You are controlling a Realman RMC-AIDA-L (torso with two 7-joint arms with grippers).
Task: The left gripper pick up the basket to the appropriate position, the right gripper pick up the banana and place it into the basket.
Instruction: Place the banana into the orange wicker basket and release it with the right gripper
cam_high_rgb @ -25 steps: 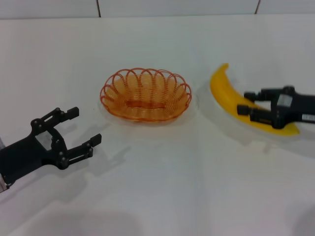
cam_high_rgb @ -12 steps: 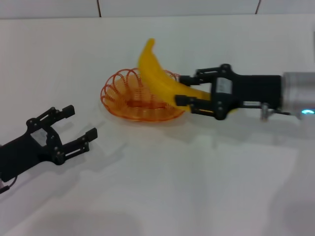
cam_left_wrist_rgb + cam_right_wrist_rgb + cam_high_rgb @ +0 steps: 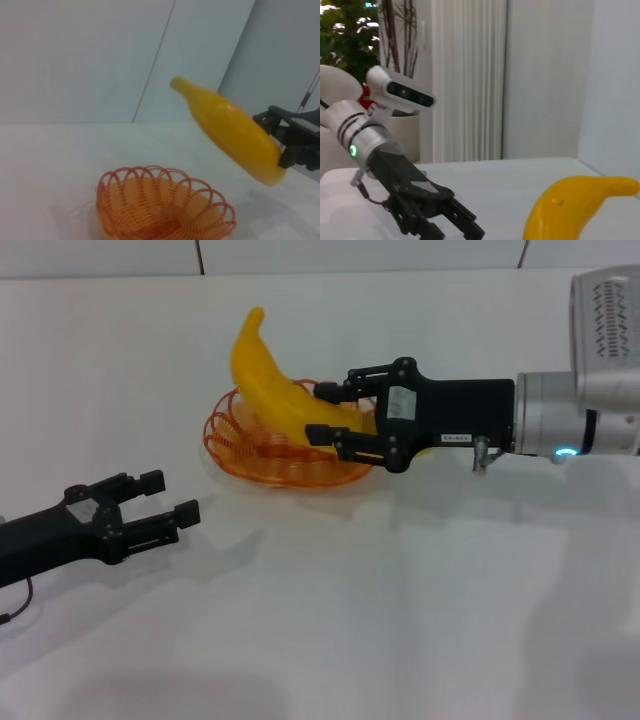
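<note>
Banana (image 3: 275, 390) clenched in the right hand (image 3: 335, 412), held in the air above the basket (image 3: 240, 445), one end tilted up and away from the wrist, the gripped end low over the far-right rim. Basket sitting on the white bench (image 3: 330, 620), not lifted. Left hand (image 3: 170, 498) low over the bench near the left front, well apart from the basket, fingers spread and grasping nothing.

Judged as the placing step. Best done by lowering slowly until the banana's underside nears the wire floor, levelling the raised end so the curve lies along the basket's long axis. Worth keeping the right fingers (image 3: 330, 435) clear of the scalloped rim; a snag could drag or tip so light a basket. Release only once the fruit rests on the wire, since a smooth banana dropped from a height may roll out over a shallow rim. Straight lift out afterwards, no sideways sweep.

Count: one banana, one basket, two hands. From the left wrist view, banana (image 3: 230, 132) seen hanging above and beside the basket (image 3: 165, 207), not touching it.
</note>
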